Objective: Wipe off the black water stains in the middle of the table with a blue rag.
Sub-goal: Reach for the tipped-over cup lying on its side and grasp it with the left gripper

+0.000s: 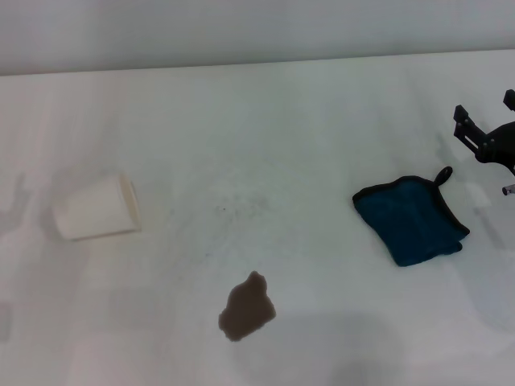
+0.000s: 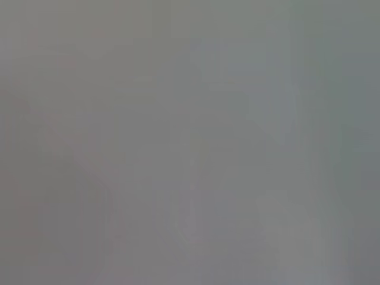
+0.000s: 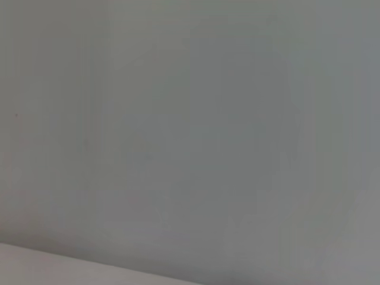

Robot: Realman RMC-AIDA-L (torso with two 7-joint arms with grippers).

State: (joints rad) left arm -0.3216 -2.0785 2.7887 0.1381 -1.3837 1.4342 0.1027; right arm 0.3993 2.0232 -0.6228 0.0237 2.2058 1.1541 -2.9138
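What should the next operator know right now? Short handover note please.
Right gripper: at the table's far right edge, past the blue rag, apart from it, fingers spread, holding nothing.
Left gripper: not in view.
Blue rag lies flat on the table, right side, untouched.
Black water stains: near the front middle, one blotch, not yet wiped.
A white cup lies tipped on its side at the left.
Done: nothing. Left: grasp rag, wipe the blotch.

Head view high above the table, angled down; both wrist views on featureless grey.
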